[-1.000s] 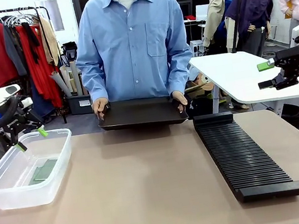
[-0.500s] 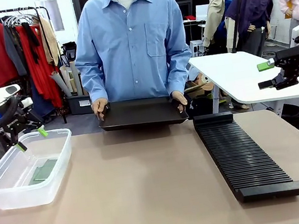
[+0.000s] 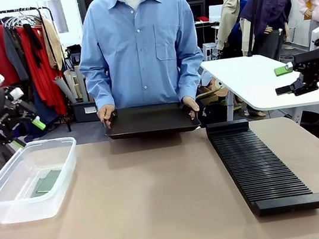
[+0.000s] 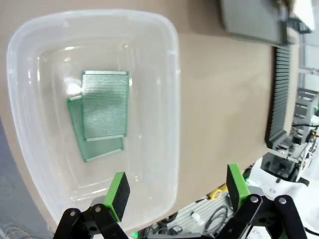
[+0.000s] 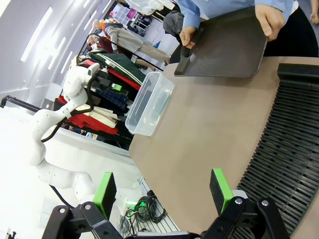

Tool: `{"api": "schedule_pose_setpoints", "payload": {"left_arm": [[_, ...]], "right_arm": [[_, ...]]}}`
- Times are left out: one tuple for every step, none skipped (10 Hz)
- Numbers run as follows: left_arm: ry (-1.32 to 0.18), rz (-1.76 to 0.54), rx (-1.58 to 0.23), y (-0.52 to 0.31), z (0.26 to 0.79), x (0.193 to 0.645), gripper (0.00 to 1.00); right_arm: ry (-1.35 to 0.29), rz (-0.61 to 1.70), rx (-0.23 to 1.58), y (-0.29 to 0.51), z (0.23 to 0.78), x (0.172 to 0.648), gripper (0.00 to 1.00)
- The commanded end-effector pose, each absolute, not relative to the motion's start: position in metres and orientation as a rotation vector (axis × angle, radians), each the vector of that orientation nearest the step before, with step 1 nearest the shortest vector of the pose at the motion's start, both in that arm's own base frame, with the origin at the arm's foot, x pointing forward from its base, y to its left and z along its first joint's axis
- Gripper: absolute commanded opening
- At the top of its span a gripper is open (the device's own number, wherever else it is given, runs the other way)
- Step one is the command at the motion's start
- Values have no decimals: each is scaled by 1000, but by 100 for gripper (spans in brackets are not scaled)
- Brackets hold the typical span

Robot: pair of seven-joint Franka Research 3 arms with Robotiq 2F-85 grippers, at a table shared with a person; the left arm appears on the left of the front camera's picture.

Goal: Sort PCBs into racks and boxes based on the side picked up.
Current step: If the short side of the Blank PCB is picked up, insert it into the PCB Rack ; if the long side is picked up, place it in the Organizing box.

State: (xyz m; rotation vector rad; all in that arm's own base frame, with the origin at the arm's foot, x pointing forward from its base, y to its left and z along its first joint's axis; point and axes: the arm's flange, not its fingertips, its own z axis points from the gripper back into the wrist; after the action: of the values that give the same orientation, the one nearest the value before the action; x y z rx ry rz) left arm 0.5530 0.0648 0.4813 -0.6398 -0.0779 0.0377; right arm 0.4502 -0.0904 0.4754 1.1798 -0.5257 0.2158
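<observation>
Both grippers are seen with jaws apart and nothing between them: the left gripper [image 4: 174, 191] is held above the clear tub [image 4: 169, 89], the right gripper [image 5: 162, 191] off beyond the rack [image 3: 263, 167]. Two green perforated PCBs [image 4: 102, 114] are laid overlapping on the tub's floor. Beyond the tub, a black tray [image 3: 151, 121] is held by the person's hands [image 3: 106, 113].

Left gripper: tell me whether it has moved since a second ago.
Yes. The left gripper has risen away from the clear plastic tub, open and empty.
</observation>
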Motion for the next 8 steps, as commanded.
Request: {"api": "schedule_pose_setpoints", "payload": {"left_arm": [[-132, -19, -767, 64, 490, 531, 100], [-131, -97, -836, 62, 495, 531, 100], [-147, -162, -904, 58, 496, 532, 100], [-159, -231, -962, 55, 496, 531, 100], [-196, -276, -997, 52, 497, 529, 100], [-225, -303, -1015, 48, 498, 528, 100], [-242, -331, -1027, 45, 499, 525, 100], [-262, -362, -1034, 40, 498, 520, 100]], "right_arm": [[-531, 222, 1187, -90, 478, 450, 100], [-531, 222, 1187, -90, 478, 450, 100], [-531, 222, 1187, -90, 478, 450, 100], [-531, 222, 1187, -90, 478, 450, 100], [-531, 222, 1187, -90, 478, 450, 100], [-531, 222, 1187, -90, 478, 450, 100], [-531, 222, 1187, -90, 478, 450, 100], [-531, 222, 1187, -90, 478, 450, 100]]}}
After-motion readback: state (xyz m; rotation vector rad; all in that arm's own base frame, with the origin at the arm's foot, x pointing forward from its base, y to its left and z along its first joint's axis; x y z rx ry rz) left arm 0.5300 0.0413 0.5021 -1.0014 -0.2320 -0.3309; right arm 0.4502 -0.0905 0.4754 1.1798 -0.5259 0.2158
